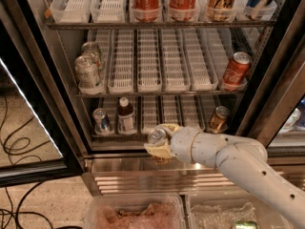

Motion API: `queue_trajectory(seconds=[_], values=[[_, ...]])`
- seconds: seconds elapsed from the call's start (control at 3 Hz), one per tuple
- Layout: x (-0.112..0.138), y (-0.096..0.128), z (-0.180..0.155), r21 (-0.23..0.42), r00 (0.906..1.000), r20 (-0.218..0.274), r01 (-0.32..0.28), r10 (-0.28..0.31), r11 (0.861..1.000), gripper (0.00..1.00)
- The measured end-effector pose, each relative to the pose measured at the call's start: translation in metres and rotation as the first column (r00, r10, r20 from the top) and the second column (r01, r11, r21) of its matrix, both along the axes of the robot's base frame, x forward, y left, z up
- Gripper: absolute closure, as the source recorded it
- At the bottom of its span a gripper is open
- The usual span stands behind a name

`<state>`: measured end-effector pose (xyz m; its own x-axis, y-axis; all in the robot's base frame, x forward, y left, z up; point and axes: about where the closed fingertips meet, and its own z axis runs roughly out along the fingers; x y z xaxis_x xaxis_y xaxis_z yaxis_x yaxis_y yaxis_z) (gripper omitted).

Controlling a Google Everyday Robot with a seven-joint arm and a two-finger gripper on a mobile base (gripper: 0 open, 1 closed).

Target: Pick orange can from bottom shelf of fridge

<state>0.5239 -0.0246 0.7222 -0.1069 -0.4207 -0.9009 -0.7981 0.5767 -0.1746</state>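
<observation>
Lower centre, your two-finger gripper clasped the upright copper-orange metal can, just before the black-framed fridge's white-laned bottom shelf.

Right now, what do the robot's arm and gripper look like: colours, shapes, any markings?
The arm is glossy white, built of thick rounded tubular segments, with a thin tan ring at the wrist. No cables show, but the arm has a few small dark dots. The gripper, pale yellow and blocky, sits in front of the bottom shelf.
</observation>
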Motion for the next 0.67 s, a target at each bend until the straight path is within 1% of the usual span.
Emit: queue_trajectory(seconds=[0.33,0.67], values=[[-0.0426,-0.0092,0.0131,0.001,0.997,-0.002,-0.078,0.078,0.997,1.0],[-0.0426,-0.0092,0.0131,0.001,0.997,-0.002,-0.078,0.078,0.997,1.0]])
